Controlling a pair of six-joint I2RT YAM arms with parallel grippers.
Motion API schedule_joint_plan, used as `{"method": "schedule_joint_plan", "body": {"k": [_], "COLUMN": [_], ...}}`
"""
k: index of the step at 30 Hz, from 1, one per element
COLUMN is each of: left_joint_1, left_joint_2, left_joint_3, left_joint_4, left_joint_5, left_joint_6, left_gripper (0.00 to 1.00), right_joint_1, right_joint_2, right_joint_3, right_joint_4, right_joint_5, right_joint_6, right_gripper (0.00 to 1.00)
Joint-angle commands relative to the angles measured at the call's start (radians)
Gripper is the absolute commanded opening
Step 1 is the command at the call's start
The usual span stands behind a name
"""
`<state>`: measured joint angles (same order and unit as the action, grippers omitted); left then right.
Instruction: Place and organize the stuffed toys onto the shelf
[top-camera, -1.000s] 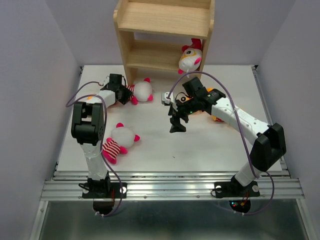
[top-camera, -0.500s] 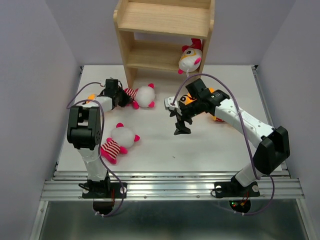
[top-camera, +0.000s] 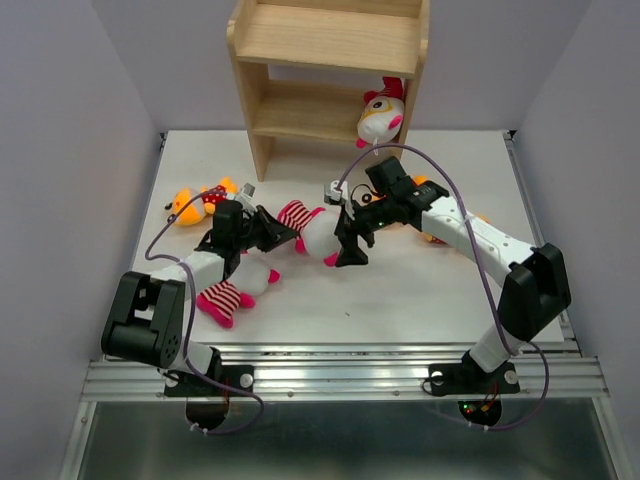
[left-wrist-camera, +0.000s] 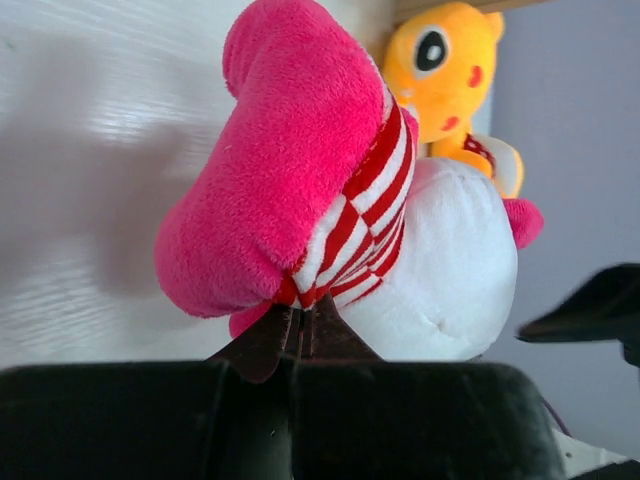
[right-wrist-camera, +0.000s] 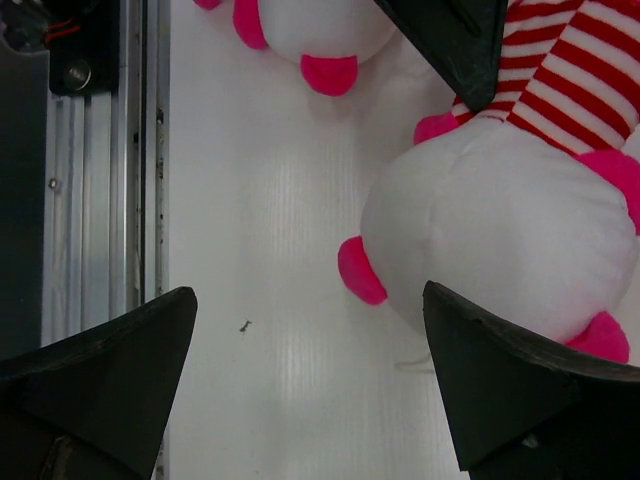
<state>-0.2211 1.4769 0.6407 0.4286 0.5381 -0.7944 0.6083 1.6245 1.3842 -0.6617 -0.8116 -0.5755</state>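
My left gripper (top-camera: 277, 232) is shut on the red-white striped body of a white-headed stuffed toy (top-camera: 312, 228) at mid-table. In the left wrist view the jaws (left-wrist-camera: 300, 322) pinch that toy (left-wrist-camera: 440, 260) below its pink leg. My right gripper (top-camera: 351, 248) is open beside the toy's head. In the right wrist view the head (right-wrist-camera: 510, 230) lies against the right finger, with the gap (right-wrist-camera: 310, 295) empty. A second striped toy (top-camera: 236, 285) lies near the front left. One yellow toy (top-camera: 194, 203) lies at the far left. A white and red toy (top-camera: 381, 118) sits on the wooden shelf (top-camera: 330, 40).
A further yellow-orange toy (top-camera: 432, 236) lies partly hidden behind the right arm. The shelf stands at the back centre of the white table (top-camera: 420, 290). The metal rail (top-camera: 340, 375) runs along the near edge. Grey walls close in both sides.
My left gripper has carried the striped toy from beside the shelf foot to mid-table, toward the right arm. The right gripper has moved slightly and now stands at the toy's head.
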Motion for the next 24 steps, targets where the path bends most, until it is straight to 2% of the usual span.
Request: {"method": "schedule_joint_plan", "body": {"k": [1,3,4,7,12,16,24], "left_joint_1": [-0.040,-0.040,-0.041,-0.052,-0.069,-0.069,-0.072], "left_joint_2": [-0.093,-0.090,-0.080,-0.066,-0.073,-0.089,-0.096], "left_joint_3": [-0.039,-0.024,0.000,0.065,0.145,0.162,0.166], "left_joint_4": [0.223,0.162,0.135,-0.002,-0.207,-0.248,-0.292], "left_joint_5": [-0.006,0.011,0.026,0.045,0.029,0.049,0.111], "left_joint_6": [-0.127,-0.126,-0.111,-0.054,0.034,0.046,0.063], "left_gripper": [0.00,0.00,0.00,0.00,0.00,0.00,0.00], "right_joint_1": [-0.004,0.005,0.005,0.005,0.039,0.076,0.148], "right_joint_2": [-0.047,-0.101,-0.119,-0.172,-0.176,-0.172,-0.173], "right_joint_3": [0.052,0.033,0.015,-0.049,-0.060,-0.117,-0.253], "right_joint_4": [0.001,-0.100,-0.154,-0.157,-0.173,-0.147,0.140], "right_joint_5": [-0.087,-0.084,-0.063,0.044,0.144,0.230,0.454], "right_joint_6": [-0.079,-0.382,-0.625,-0.888,-1.033,-1.124,-1.078], "right_gripper": [1.00,1.00,1.00,1.00,1.00,1.00,0.98]}}
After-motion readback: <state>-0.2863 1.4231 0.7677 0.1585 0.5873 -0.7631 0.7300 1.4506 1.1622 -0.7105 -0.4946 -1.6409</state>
